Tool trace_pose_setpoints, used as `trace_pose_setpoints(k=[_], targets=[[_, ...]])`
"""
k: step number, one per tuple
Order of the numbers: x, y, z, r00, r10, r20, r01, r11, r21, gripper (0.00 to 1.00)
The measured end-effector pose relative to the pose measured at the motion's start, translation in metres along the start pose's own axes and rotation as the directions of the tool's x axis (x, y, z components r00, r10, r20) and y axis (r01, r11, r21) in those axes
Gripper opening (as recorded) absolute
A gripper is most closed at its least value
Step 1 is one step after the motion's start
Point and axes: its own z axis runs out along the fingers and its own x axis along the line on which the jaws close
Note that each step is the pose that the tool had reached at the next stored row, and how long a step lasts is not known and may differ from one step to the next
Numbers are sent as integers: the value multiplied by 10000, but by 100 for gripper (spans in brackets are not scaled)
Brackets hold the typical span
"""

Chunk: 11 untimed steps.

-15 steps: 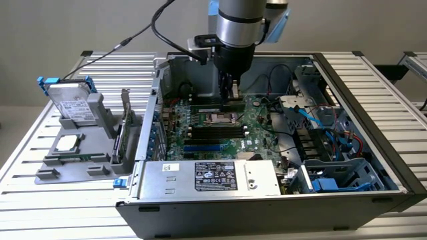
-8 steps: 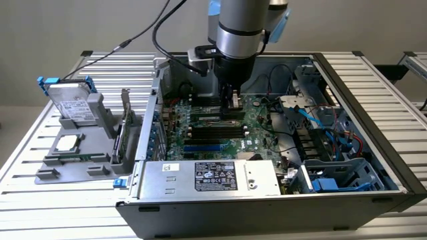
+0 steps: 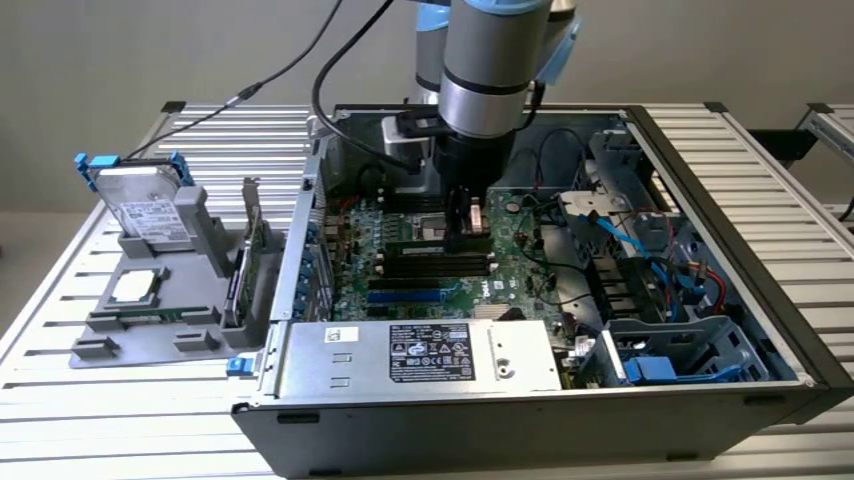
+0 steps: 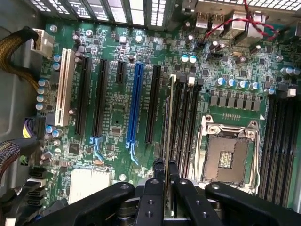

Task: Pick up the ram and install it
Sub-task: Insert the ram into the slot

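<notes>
Above the motherboard (image 4: 113,117), gripper (image 4: 165,170) pinches the ram (image 4: 170,108) edge-on between its fingertips.

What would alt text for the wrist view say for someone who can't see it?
The end effector grips the ram edge-on over the green motherboard, lined up with the black memory slots beside the CPU socket.

Blue cables (image 3: 638,243) beside open motherboard (image 3: 358,268).

The exterior view looks slantwise down from a distance into the open black computer case (image 3: 534,435). The wrist view faces straight down, close over its green motherboard (image 4: 115,101) (image 3: 513,245), which both share.
</notes>
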Motion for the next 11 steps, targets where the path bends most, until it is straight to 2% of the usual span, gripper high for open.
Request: trace_pose_setpoints(k=[6,11], targets=[[0,-4,47,9980,627,33,-627,9980,11,13],[0,-6,89,9977,674,35,-674,9977,10,13]])
